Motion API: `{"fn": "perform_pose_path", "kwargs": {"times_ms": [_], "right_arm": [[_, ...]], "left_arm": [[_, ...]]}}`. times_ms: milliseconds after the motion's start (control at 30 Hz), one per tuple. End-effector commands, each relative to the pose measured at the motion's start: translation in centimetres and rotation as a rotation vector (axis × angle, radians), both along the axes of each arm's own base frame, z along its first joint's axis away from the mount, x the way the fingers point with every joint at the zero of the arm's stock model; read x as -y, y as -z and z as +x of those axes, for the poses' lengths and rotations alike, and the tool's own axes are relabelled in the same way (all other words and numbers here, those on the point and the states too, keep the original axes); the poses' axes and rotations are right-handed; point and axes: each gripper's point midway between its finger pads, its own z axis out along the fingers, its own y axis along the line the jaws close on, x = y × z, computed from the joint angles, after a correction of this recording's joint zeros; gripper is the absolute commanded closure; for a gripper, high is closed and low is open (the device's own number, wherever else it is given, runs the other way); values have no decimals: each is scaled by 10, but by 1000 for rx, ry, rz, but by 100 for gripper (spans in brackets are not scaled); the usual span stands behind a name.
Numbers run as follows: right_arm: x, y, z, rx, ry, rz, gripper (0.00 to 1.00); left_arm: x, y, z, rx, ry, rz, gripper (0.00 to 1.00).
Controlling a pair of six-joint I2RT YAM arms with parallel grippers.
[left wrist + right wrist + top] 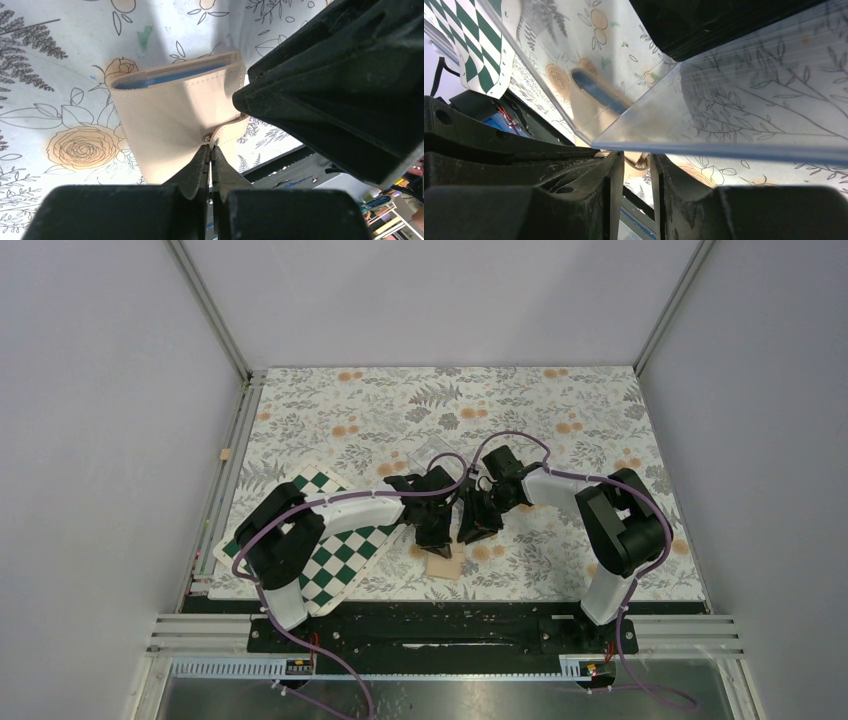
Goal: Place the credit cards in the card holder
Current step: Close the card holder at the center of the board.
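Two white-and-black arms point(350, 512) carry looping purple cables point(520, 434).

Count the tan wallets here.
1: the card holder lies near the front edge of the table, with the left tool closed at its clasp tab. More could be hidden.

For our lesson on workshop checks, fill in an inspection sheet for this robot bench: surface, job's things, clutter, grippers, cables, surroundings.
Surface: floral cloth covering the table.
Job's things: tan card holder on the cloth below both grippers, blue lining showing at its far edge. Credit cards: nothing seen.
Clutter: chequered board under the left arm; clear plastic panel across the right wrist view.
Grippers: left gripper shut, apparently pinching the card holder's clasp tab. Right gripper jaws partly apart, the clasp tab seen between them.
Cables: purple cables run along both arms and loop over the wrists.
Surroundings: grey walls, aluminium frame rails.
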Motion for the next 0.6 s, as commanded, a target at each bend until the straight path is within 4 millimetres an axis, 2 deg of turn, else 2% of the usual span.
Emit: {"fn": "perform_pose_path", "kwargs": {"times_ms": [0,167,300,367,533,567], "right_arm": [[12,2,-21,-81,5,-62,67],[12,-3,-20,-70,0,-55,67],[9,-14,-21,-54,-7,-27,67],[6,-22,-21,-47,-12,0,73],[-12,-40,-21,-25,-27,78,100],[-15,-39,-20,-23,-28,72,100]], "left_arm": [[6,-1,11,39,14,12,100],[3,3,10,39,15,25,100],[1,5,9,35,15,32,100],[1,6,8,33,17,34,100],[0,7,8,33,19,34,100],[1,7,8,32,20,34,100]]}}
